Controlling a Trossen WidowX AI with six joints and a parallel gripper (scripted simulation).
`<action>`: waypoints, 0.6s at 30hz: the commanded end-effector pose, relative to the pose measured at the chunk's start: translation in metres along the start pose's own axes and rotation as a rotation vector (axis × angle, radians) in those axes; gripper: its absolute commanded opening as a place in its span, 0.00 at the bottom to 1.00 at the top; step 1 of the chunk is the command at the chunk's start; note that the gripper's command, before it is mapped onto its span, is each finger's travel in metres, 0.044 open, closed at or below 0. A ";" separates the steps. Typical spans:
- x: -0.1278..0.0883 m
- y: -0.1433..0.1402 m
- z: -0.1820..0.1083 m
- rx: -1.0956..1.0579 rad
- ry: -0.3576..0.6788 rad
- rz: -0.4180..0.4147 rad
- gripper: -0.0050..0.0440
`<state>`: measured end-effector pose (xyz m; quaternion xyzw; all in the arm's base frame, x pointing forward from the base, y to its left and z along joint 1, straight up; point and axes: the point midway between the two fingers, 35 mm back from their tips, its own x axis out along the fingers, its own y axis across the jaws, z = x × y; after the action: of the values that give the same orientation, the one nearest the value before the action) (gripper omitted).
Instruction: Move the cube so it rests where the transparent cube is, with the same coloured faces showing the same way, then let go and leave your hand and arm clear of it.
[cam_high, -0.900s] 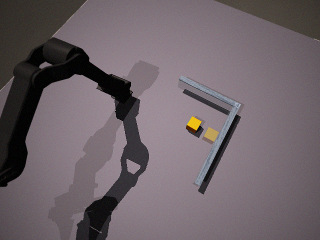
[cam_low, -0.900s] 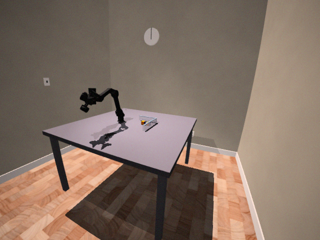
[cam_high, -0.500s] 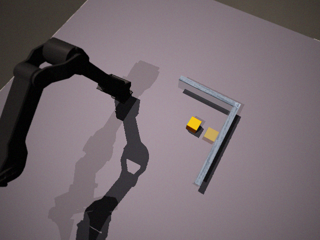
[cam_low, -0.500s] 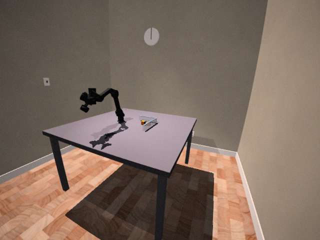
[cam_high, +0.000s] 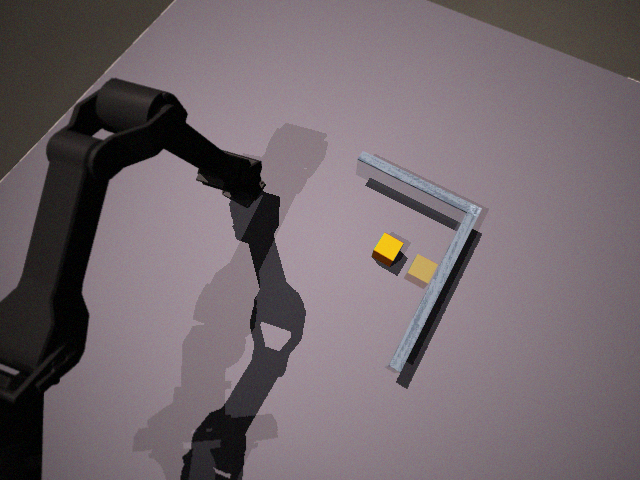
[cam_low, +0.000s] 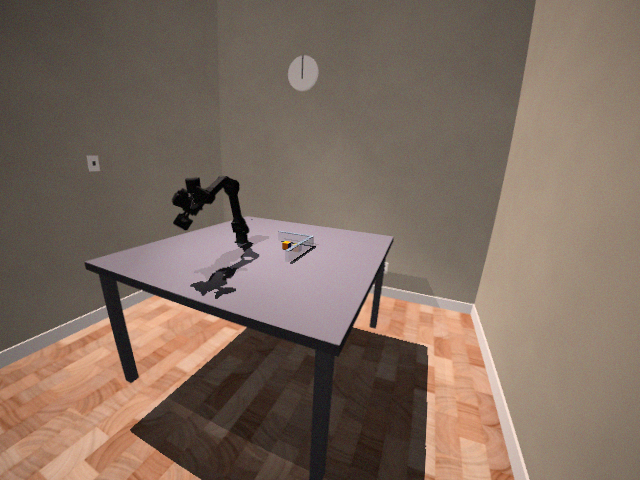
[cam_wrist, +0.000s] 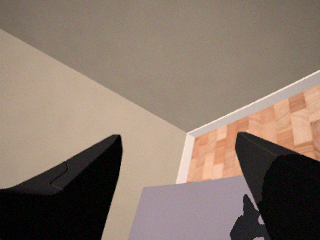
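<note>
The cube (cam_high: 387, 246) (cam_low: 285, 245) sits on the table (cam_high: 516, 129) (cam_low: 310, 294) with a bright orange-yellow face up and a darker red-orange side toward the camera. The transparent cube (cam_high: 422, 268) is a pale yellow ghost just right of it, against the inner side of a grey L-shaped rail (cam_high: 413, 178). My gripper (cam_high: 244, 192) (cam_low: 181, 221) (cam_wrist: 179, 141) is open and empty. It is raised high, far to the left of the cube, and points away toward the room. The wrist view shows no cube.
The L-shaped rail (cam_low: 302, 240) borders the cubes on the far and right sides. The arm's dark shadow falls across the table's left half. In the wrist view the table (cam_wrist: 187, 234) edge, walls and wooden floor show.
</note>
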<state>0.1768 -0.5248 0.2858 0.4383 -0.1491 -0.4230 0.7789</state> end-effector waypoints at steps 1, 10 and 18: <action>0.009 0.032 -0.062 -0.054 0.133 -0.009 0.67; 0.004 0.063 -0.192 -0.190 0.429 -0.074 0.67; -0.048 0.087 -0.323 -0.423 0.767 -0.119 0.67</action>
<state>0.3751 -0.3348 0.1857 0.4302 0.2019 -0.3234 0.8183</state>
